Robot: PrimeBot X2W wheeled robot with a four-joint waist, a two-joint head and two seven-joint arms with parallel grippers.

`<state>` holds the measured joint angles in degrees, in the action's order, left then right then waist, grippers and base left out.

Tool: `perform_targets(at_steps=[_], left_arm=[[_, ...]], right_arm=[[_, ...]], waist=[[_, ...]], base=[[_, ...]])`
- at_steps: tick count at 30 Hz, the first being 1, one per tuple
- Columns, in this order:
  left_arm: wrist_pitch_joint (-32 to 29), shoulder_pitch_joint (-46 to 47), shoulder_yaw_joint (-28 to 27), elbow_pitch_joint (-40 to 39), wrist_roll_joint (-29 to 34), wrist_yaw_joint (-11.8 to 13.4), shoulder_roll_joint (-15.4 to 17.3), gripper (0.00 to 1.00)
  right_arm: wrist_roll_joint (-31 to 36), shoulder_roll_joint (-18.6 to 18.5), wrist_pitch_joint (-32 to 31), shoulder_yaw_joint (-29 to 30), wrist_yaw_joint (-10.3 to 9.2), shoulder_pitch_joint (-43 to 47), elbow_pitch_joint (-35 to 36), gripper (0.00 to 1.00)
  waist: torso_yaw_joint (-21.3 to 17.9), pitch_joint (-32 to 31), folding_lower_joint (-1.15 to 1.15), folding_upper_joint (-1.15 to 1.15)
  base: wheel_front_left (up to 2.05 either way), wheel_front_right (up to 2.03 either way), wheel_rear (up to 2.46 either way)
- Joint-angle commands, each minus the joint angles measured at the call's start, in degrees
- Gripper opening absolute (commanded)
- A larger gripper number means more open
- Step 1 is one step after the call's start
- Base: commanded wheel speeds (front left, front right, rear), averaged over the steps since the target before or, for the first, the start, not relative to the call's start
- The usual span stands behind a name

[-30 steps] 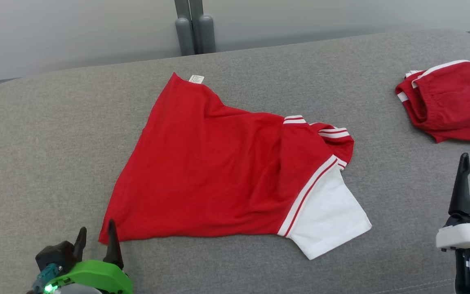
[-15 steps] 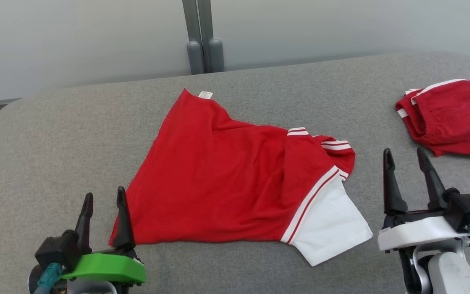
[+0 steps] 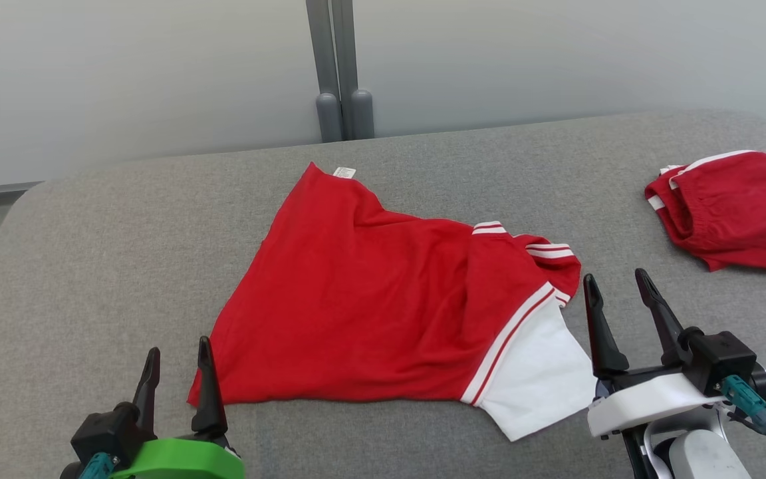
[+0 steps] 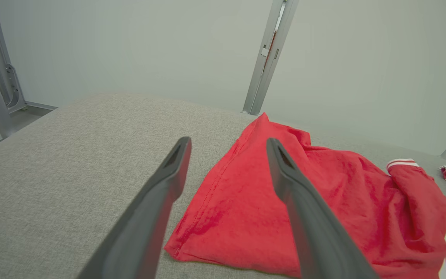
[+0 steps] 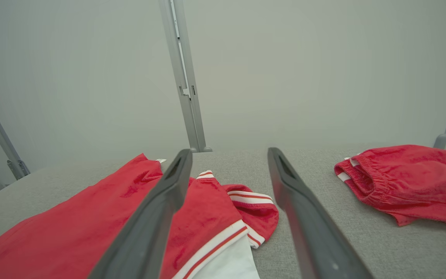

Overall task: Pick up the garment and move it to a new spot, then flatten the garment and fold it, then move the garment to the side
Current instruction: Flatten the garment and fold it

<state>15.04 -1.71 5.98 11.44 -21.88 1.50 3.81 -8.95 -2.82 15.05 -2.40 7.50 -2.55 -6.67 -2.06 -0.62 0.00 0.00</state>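
A red garment [image 3: 363, 306] with a white sleeve and striped trim lies spread on the grey cushioned surface [image 3: 117, 266]; it looks like a folded shirt. Its hem corner [image 4: 192, 244] sits just ahead of my left gripper [image 3: 179, 358], which is open and holds nothing. My right gripper [image 3: 614, 286] is open too, beside the white sleeve [image 3: 536, 372] at the garment's right end. The right wrist view has the garment [image 5: 91, 224] low on the left, with its collar [image 5: 254, 205] between the fingers. Neither gripper touches the cloth.
A second red garment [image 3: 735, 209] with an elastic waistband lies bunched at the far right, also seen as red shorts [image 5: 405, 182] in the right wrist view. A pale wall with a grey metal post [image 3: 338, 66] stands behind the surface.
The camera has tilted up, so the scene sits lower in the picture. My right gripper has come in from the right edge to the white sleeve. The left gripper's fingers have spread and risen.
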Motion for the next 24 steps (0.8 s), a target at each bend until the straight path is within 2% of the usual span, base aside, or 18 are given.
perform_targets(at_steps=[1, 16, 21, 24], left_arm=[[0.2, -0.5, -0.3, 0.2, 0.5, -0.5, -0.2, 1.00], [0.2, 0.1, -1.0, 1.5, 1.8, -1.4, -0.8, 1.00], [0.2, -0.2, -0.8, 1.9, 1.7, -1.5, -0.8, 1.00], [0.2, -0.5, -0.4, 2.4, 1.4, -1.6, -0.9, 1.00]], right_arm=[[0.2, -0.1, 0.2, -0.1, -0.01, 0.3, -0.4, 1.00], [-0.5, -0.1, 0.2, -1.1, -0.01, -0.4, -2.7, 1.00], [0.9, -0.1, -0.9, 0.3, -0.02, 0.8, -7.8, 1.00], [1.1, -0.1, -4.4, 2.8, -0.02, 2.0, -12.2, 1.00]], waist=[[0.0, 0.0, 0.00, 0.00], [0.3, -0.1, 0.00, 0.00], [0.3, 0.3, 0.00, 0.00], [0.5, 1.0, 0.00, 0.00]], base=[[0.00, 0.00, 0.00], [0.00, 0.00, 0.00], [0.00, 0.00, 0.00], [0.00, 0.00, 0.00]])
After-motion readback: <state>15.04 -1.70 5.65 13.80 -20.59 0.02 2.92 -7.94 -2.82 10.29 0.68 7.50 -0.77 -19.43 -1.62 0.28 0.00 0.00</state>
